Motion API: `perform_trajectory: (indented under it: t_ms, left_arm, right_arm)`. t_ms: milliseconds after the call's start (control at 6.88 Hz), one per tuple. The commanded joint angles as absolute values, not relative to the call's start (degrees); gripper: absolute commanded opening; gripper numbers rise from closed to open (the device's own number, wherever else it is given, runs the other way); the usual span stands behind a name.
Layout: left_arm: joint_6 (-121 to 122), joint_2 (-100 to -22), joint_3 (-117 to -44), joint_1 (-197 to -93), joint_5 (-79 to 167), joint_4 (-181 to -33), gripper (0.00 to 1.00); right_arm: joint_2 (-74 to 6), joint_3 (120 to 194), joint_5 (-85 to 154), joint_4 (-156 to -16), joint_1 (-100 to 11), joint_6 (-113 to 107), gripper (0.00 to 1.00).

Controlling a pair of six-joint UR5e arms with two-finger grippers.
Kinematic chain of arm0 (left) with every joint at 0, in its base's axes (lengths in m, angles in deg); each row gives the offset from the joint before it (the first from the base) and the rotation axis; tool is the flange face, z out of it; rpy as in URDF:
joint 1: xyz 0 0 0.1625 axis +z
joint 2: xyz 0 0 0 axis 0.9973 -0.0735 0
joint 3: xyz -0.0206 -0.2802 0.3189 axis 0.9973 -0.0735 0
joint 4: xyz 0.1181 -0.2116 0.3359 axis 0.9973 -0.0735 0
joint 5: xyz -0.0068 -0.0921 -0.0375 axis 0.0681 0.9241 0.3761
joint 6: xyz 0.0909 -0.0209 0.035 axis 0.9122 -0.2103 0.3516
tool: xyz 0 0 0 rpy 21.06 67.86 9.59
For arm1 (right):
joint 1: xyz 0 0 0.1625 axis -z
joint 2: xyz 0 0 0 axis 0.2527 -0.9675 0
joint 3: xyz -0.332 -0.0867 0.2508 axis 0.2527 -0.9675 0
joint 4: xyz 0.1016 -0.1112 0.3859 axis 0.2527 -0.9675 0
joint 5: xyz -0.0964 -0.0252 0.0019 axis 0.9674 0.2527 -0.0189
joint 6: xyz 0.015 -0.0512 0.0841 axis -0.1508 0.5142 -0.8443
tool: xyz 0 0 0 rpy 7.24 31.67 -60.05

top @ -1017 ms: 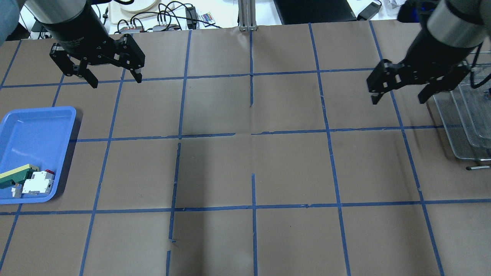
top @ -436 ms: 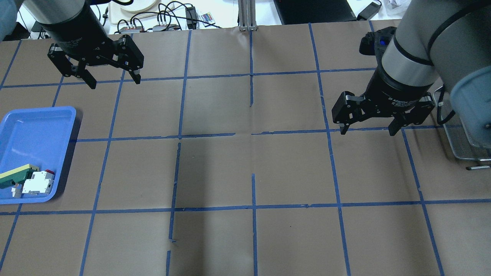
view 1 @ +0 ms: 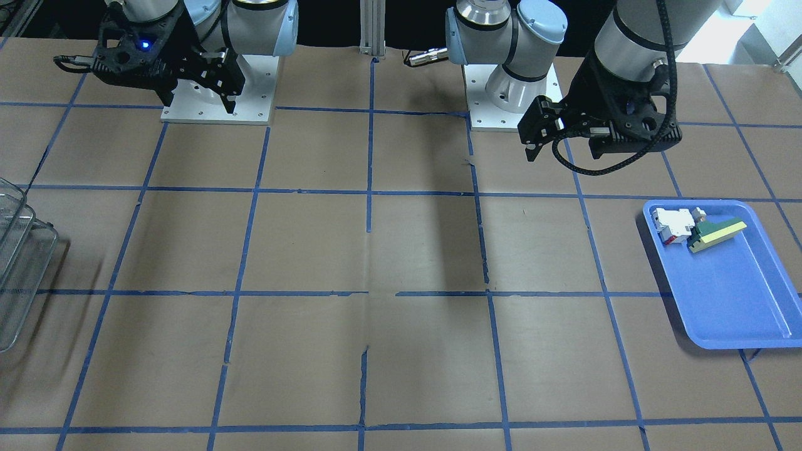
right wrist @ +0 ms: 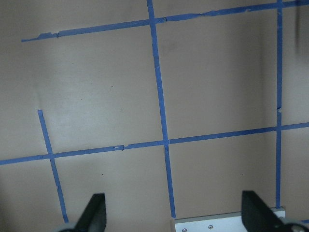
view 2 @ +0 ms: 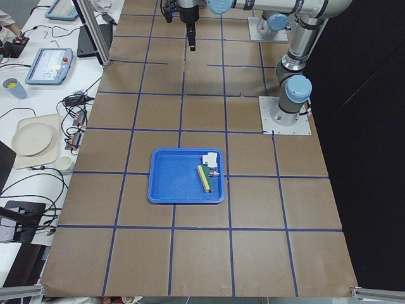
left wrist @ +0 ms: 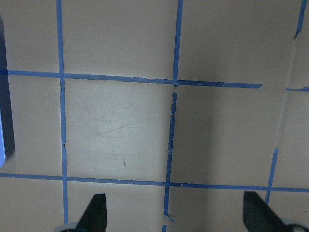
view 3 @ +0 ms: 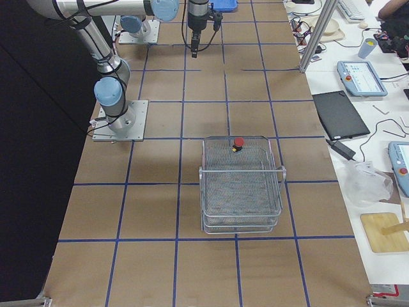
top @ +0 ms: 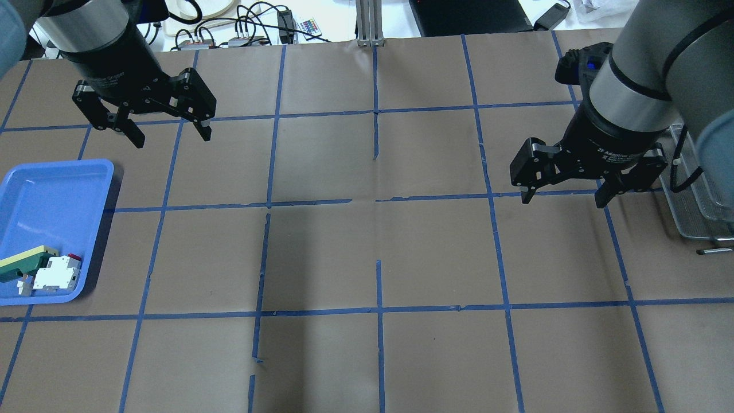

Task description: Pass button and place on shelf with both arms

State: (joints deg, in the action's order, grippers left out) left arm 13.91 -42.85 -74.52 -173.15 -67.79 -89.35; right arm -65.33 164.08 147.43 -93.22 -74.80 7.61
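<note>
I judge the job all but done. The button lies in the top tier of the shelf, at that tier's 12 o'clock end in the right-side view. It shows as a red mushroom cap over a dark collar, too small for me to read more or to say whether it sits upright. Both hands are spread wide with nothing in them. In the overhead view the left gripper hangs above the table at about 2 o'clock of the tray, and the right gripper hangs just at 9 o'clock of the shelf. The hand-over and placing look finished to me, so my next move would only be to park both arms, keeping the right one off the wire rim.
</note>
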Motion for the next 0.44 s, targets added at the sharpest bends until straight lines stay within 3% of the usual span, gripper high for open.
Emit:
perform_trajectory:
  t_ms: [0,291]
  left_arm:
    - [13.88,-42.87,-74.6,-173.15,-67.79,-88.85,1.0]
    - [13.88,-42.69,-74.33,-173.15,-67.79,-88.85,1.0]
  right_arm:
    - [-65.44,164.17,147.27,-93.16,-74.75,7.59,1.0]
    - [-65.44,164.17,147.44,-93.16,-74.66,7.68,1.0]
